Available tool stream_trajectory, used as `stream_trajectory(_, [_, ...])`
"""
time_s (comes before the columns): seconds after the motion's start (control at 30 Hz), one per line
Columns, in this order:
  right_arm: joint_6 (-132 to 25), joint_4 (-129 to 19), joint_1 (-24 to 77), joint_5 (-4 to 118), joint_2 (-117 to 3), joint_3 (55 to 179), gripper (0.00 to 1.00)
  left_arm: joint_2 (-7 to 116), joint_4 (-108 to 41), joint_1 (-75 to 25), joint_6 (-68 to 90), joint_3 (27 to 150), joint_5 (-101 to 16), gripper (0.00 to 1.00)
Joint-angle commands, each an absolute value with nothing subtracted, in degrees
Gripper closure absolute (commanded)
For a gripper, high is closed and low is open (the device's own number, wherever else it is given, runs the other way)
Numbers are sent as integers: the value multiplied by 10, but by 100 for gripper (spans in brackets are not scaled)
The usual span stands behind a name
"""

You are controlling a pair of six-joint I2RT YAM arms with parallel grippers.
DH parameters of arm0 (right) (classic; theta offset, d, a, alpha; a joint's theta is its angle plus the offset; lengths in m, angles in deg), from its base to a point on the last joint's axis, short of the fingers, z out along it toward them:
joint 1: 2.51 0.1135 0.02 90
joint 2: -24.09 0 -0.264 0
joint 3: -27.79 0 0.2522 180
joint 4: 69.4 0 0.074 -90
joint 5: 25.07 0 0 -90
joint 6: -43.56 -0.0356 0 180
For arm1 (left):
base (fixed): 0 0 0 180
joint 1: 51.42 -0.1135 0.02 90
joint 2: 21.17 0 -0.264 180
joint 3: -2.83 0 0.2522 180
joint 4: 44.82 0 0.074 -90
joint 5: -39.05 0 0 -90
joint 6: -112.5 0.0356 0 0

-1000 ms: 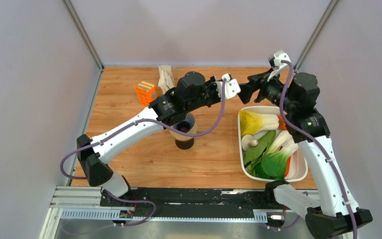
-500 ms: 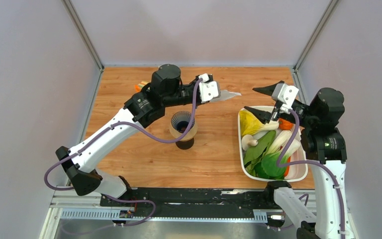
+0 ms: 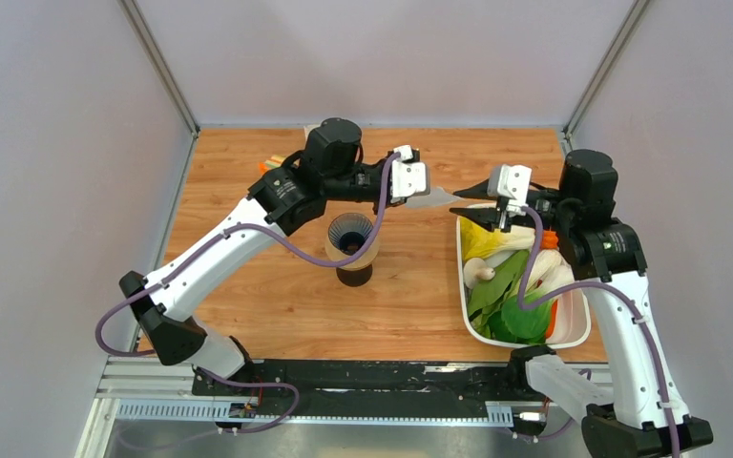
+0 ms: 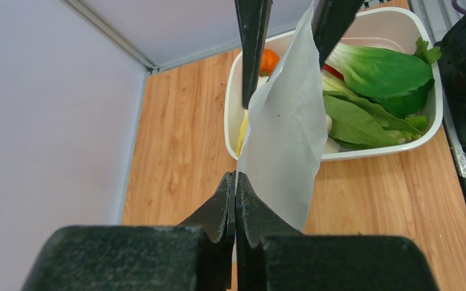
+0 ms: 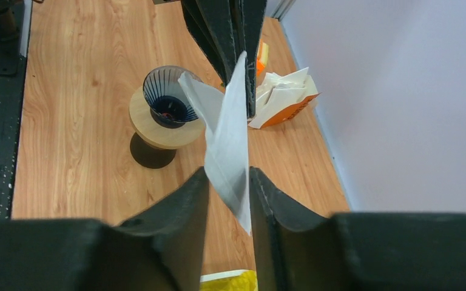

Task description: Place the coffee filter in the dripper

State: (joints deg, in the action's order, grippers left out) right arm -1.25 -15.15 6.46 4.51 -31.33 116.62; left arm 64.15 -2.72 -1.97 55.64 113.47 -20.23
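The coffee filter (image 3: pixel 437 197) is a white paper sheet held in the air between the two arms, to the upper right of the dripper. My left gripper (image 3: pixel 424 194) is shut on one edge of it (image 4: pixel 285 133). My right gripper (image 3: pixel 464 201) straddles the filter's other end (image 5: pixel 227 139); its jaws stand narrowly apart with a gap showing beside the paper. The dripper (image 3: pixel 351 234), a dark ribbed cone, sits on a brown pot with a tan rim (image 5: pixel 158 133) mid-table, with nothing in it.
A white tray (image 3: pixel 575 329) of leafy greens and other vegetables lies at the right, below my right gripper. An orange box with more white filters (image 5: pixel 282 97) stands at the back, behind my left arm. Grey walls close in both sides and the back.
My right gripper swung left to the filter's free end and its jaws narrowed around it. My left gripper carried the filter toward the front, staying shut on it.
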Motion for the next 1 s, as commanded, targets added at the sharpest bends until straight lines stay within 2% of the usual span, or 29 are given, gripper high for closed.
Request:
stream_trajectory(0.0, [34, -147, 103, 79, -318, 1184, 74, 653, -8, -17, 565, 1168, -182, 100])
stream_trajectory(0.07, [44, -147, 121, 100, -315, 1180, 89, 657, -2, -17, 559, 1172, -188, 100])
stream_trajectory(0.13, [50, -151, 140, 126, -312, 1173, 99, 657, 2, -18, 552, 1173, -191, 100])
stream_trajectory(0.27, [55, -154, 144, 143, -308, 1167, 100, 652, 5, -20, 526, 1172, -193, 97])
stream_trajectory(0.33, [59, -157, 145, 141, -303, 1163, 100, 649, 3, -27, 477, 1172, -188, 81])
stream_trajectory(0.47, [57, -184, 145, 132, -284, 1145, 100, 641, -29, -58, 364, 1156, -164, 66])
stream_trajectory(0.6, [43, -218, 145, 127, -271, 1131, 100, 631, -84, -90, 256, 1122, -118, 57])
stream_trajectory(0.7, [41, -227, 144, 114, -266, 1128, 100, 626, -129, -104, 193, 1097, -101, 56])
stream_trajectory(0.97, [27, -253, 144, 110, -254, 1118, 100, 624, -249, -143, 15, 1030, -10, 36])
